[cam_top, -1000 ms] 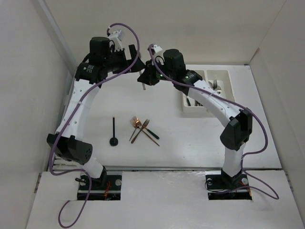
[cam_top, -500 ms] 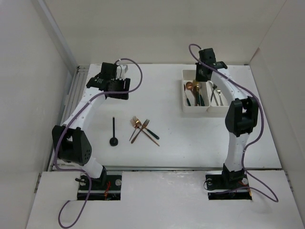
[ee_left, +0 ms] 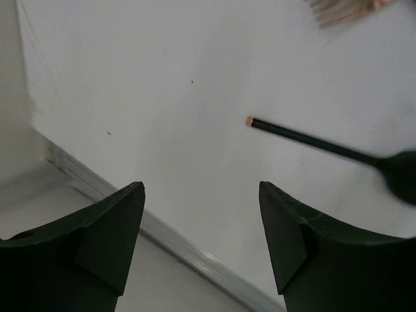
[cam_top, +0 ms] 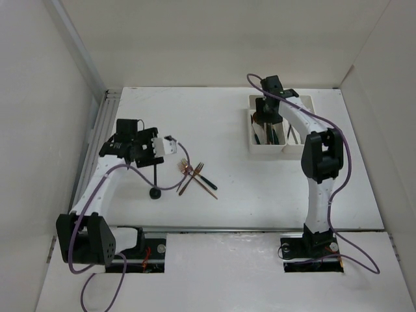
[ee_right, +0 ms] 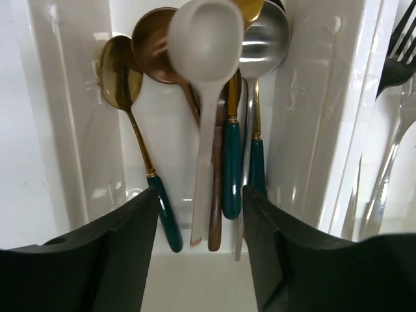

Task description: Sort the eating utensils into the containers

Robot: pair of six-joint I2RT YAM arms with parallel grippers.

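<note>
No text, label, brand, number or sign can be read in any of the views. Faint moulded marks on the inner walls of the white bin [ee_right: 305,91], seen from the right wrist, are too indistinct to make out.

In the right wrist view the cream spoon [ee_right: 205,45] is blurred and the forks [ee_right: 396,62] run off the right edge, while the left wrist view cuts off the bowl of the black spoon [ee_left: 312,140] and all but the tines of the copper forks [ee_left: 344,8].
</note>
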